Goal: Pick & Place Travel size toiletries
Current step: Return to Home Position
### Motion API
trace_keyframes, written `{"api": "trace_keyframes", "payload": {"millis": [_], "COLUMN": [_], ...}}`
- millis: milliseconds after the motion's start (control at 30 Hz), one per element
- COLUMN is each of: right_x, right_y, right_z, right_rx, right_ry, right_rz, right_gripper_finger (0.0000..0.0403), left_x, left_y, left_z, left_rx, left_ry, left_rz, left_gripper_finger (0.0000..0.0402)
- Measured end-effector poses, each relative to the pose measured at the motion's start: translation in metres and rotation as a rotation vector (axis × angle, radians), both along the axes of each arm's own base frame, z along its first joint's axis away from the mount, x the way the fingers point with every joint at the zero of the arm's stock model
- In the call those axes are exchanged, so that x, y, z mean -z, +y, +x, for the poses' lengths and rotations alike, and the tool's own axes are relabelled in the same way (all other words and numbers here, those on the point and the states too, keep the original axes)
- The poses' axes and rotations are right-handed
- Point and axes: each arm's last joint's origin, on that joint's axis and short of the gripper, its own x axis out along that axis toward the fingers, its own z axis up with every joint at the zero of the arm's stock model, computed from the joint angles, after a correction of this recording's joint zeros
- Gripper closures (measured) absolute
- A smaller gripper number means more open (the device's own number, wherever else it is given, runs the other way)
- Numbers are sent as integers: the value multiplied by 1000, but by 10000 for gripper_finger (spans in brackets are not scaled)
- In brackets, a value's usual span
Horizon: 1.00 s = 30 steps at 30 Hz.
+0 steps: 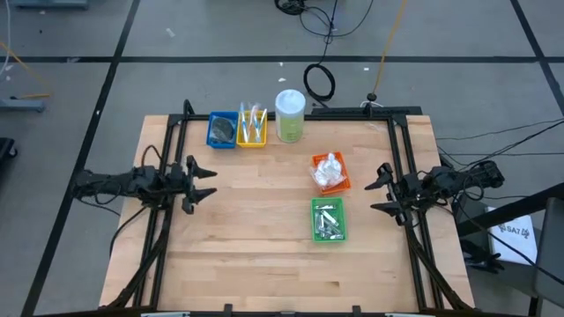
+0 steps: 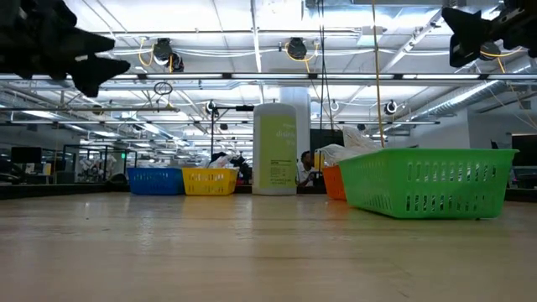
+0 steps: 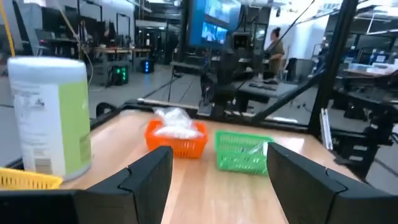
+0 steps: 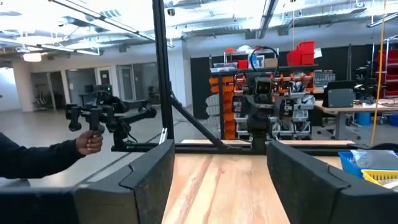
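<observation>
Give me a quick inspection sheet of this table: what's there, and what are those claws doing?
Surface: light wooden table, no spills seen.
Job's things: dark pad in blue tray; sticks in yellow tray; white packets in orange tray; silvery sachets in green tray.
Clutter: tall jar beside the yellow tray.
Grippers: left gripper and right gripper open, empty, at opposite table sides.
Cables: black coil on the floor beyond the table.
Surroundings: a person's hand beyond the table, right wrist view; workshop hall.

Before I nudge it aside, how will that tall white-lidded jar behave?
Tall and narrow, the white-lidded jar would probably tip if pushed up high. Its round wall looks smooth, so likely slippery, and it may roll once down.
</observation>
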Motion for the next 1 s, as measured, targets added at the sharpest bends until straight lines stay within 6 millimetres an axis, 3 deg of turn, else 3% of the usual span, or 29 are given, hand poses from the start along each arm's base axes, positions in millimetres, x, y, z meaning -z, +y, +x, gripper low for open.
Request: {"api": "trace_keyframes", "payload": {"millis": [100, 333, 1000], "right_x": [9, 32, 43], "right_y": [1, 3, -4], "right_z": [3, 9, 12], "right_rx": [1, 8, 78], "right_ry": [10, 71, 162], "right_rz": [-6, -61, -64], "right_gripper_finger": [157, 160, 157], "left_x": [15, 19, 19], "left_y": [2, 7, 12], "left_z": [4, 6, 5], "left_rx": [5, 49, 19], "left_ry": [17, 35, 39], "left_rz": [-2, -13, -26], "left_gripper_finger": [149, 149, 149]}}
